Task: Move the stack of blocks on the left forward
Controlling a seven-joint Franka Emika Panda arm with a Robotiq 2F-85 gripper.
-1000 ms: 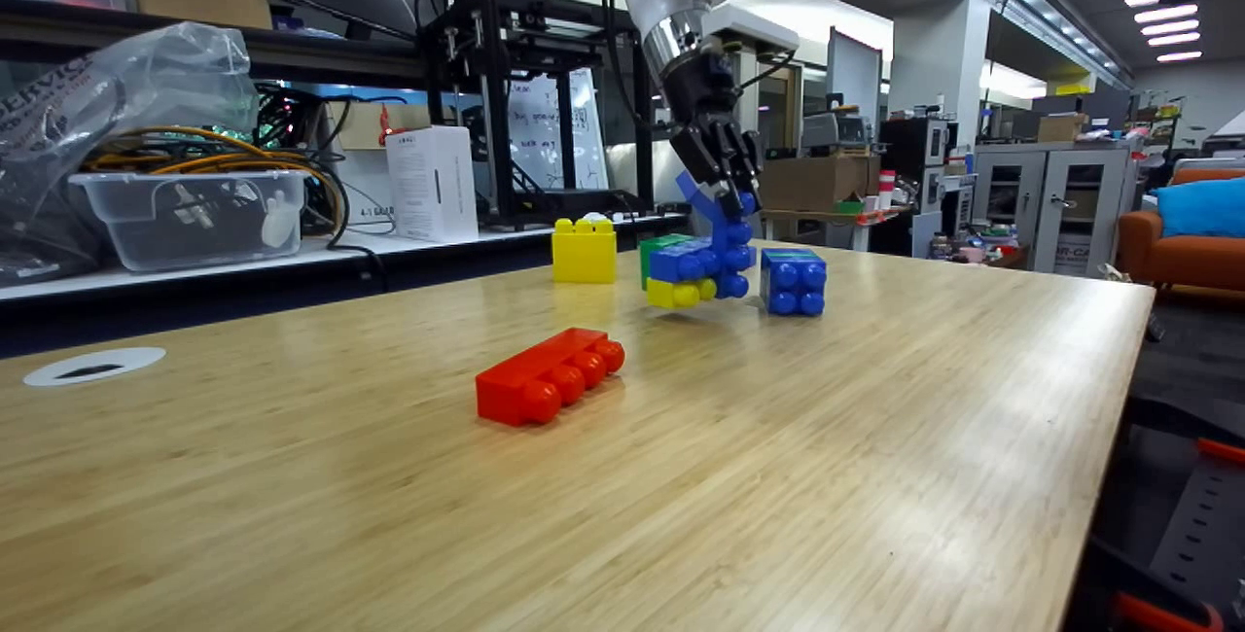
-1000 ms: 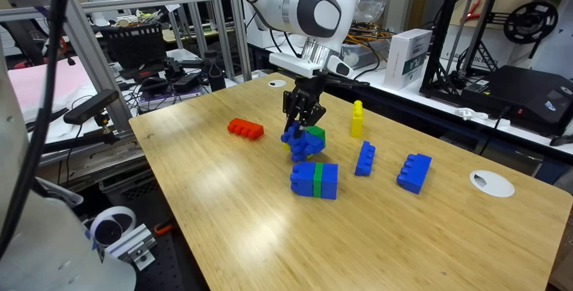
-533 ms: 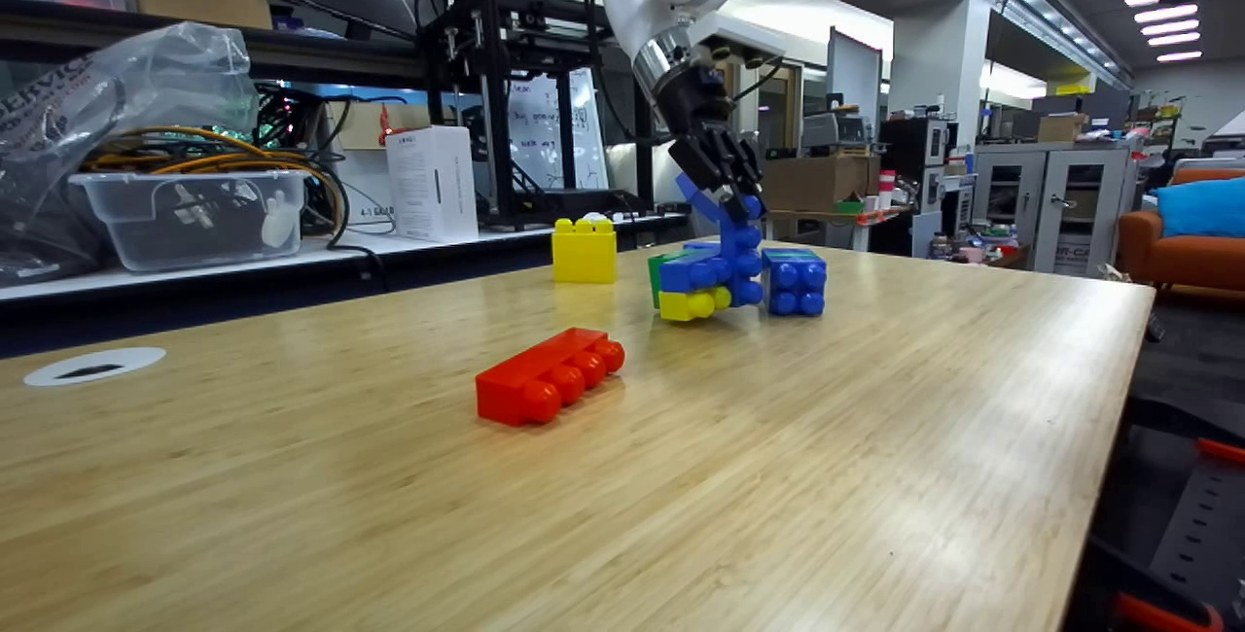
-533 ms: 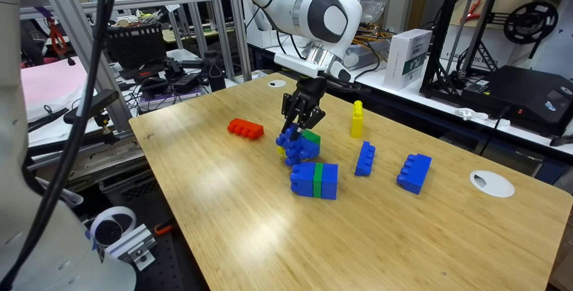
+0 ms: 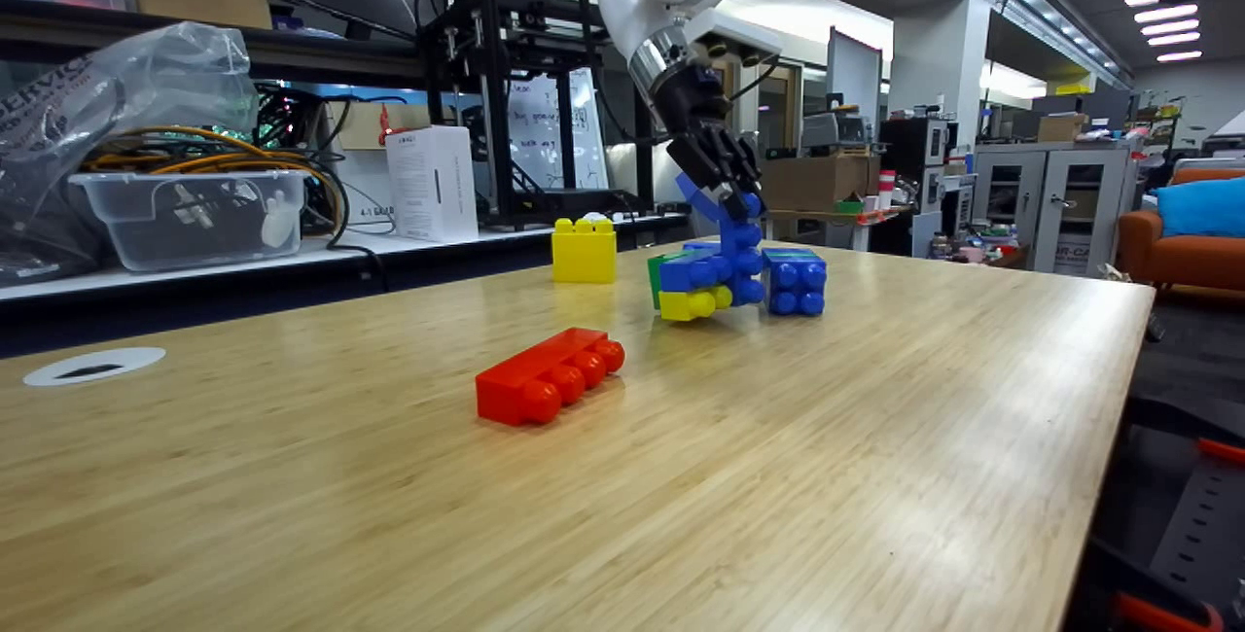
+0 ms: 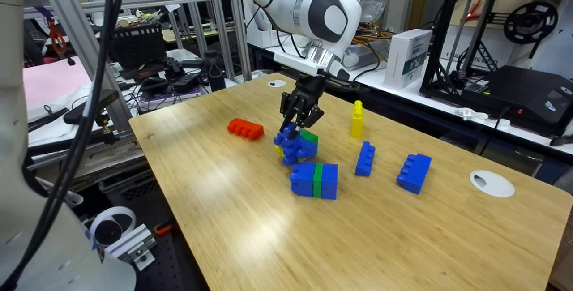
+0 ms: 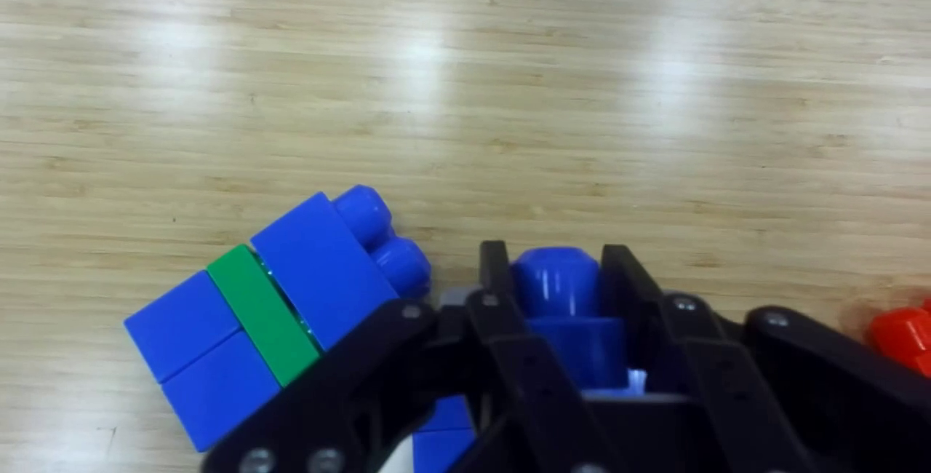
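Observation:
The stack of blocks, mostly blue with green and yellow pieces low down, shows in both exterior views [image 5: 741, 264] [image 6: 295, 148]. My gripper [image 5: 736, 202] is above it with the fingers closed around its upper blue part; the gripper also shows from above in an exterior view [image 6: 288, 130]. In the wrist view a blue stud and block of the stack [image 7: 558, 287] sit between the two fingers [image 7: 554, 249]. The rest of the stack is mostly hidden there. The stack is low over the table and tilted; I cannot tell whether its base touches the wood.
A blue block with a green band [image 6: 314, 180] [image 5: 793, 282] [image 7: 269, 313] lies close beside the stack. A red brick [image 5: 550, 374] [image 6: 245, 128], a yellow brick [image 5: 584, 253] [image 6: 357, 119] and two blue bricks [image 6: 365, 159] [image 6: 414, 173] are on the table.
The gripper and the stack have moved together a short way, closer to the green-banded block. Motion in the last half second is very slight. The other bricks have not moved.

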